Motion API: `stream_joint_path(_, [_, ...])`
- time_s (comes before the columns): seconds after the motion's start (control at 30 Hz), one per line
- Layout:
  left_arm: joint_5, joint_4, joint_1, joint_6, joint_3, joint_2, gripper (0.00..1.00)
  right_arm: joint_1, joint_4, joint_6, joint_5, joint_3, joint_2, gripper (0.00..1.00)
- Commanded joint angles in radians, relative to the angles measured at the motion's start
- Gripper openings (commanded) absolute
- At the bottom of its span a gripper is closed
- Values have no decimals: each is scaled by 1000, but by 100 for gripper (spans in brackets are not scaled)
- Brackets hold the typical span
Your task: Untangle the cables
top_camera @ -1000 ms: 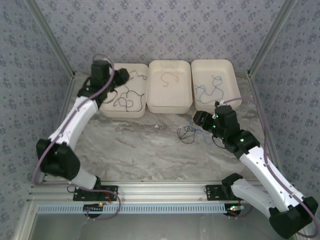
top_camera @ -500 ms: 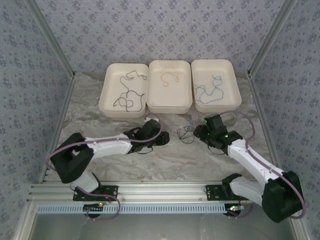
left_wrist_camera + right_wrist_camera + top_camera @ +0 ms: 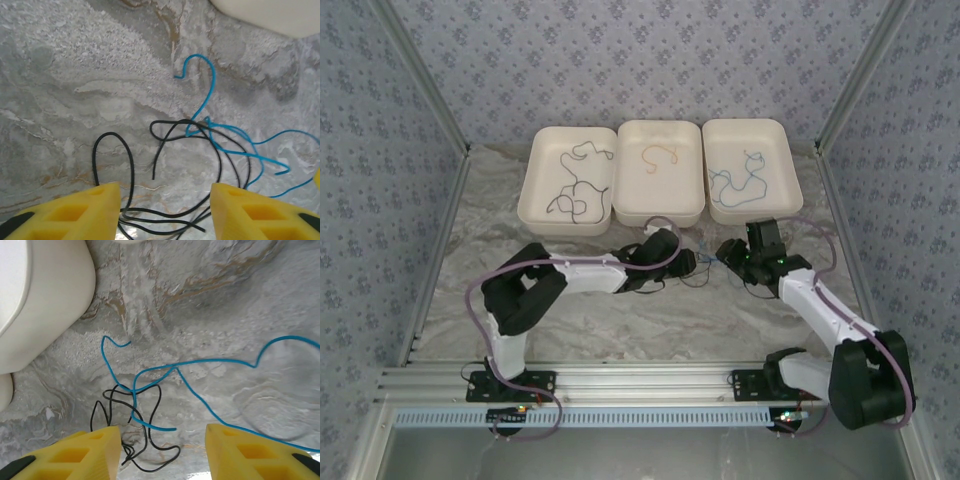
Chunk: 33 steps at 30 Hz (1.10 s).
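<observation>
Lying loose on the table [image 3: 620,320], a small tangle [image 3: 701,263] of blue and black cable is what is left to sort. It sits just in front of the gap between the middle tray [image 3: 660,214] and right tray [image 3: 791,170].

The left wrist view shows the blue cable [image 3: 214,82] hooking up and away, then crossing the black cable [image 3: 111,133] where its loops pile over each other. From the right wrist, the blue strand crosses the black loops at several spots and its long end runs free across the marble. I would guess there is one blue and one black piece here, though the strands are too thin and overlapped to count for sure.

Much of the job looks done. A black piece [image 3: 575,190] lies alone in the left tray [image 3: 533,170], the orange one [image 3: 658,155] in the middle tray, and a blue piece [image 3: 745,185] in the right.

The left gripper [image 3: 164,192] hangs low over the black loops, jaws apart and clamped on nothing. The right gripper [image 3: 162,432] faces it from the far side of the tangle, jaws also apart and empty. Pulling the two colours apart and binning each is the remaining work.
</observation>
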Motion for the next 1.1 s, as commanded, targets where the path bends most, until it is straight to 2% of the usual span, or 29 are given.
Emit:
stream_joint_path(0.0, [-15,15,-5,-7,10,30,48,-3,-7,0,-82,10,29,49])
stream_joint_path(0.13, [-12,31,-9,-7,10,58,35,41,-22,184,-8,-11,-40,52])
stream_joint_path(0.2, [-9,41,-14,-12,6,71,30,54,29,289,10,-49,-86,53])
stream_joint_path(0.3, [-14,66,-22,-25,-14,77,27,73,59,423,63,-77,-136,55])
stream_joint_path(0.53, [-26,83,-33,-32,-31,71,15,78,143,651,70,-94,-64,55])
stream_joint_path(0.63, [-28,86,-36,-32,-32,71,14,96,175,739,79,-111,-33,53])
stream_joint_path(0.8, [-32,97,-41,-33,-42,67,12,90,196,766,130,-106,9,49])
stream_joint_path(0.97, [-33,106,-44,-38,-51,62,9,62,286,771,104,-94,104,41])
stream_joint_path(1.07, [-34,106,-44,-36,-52,58,8,58,315,769,76,-72,158,30])
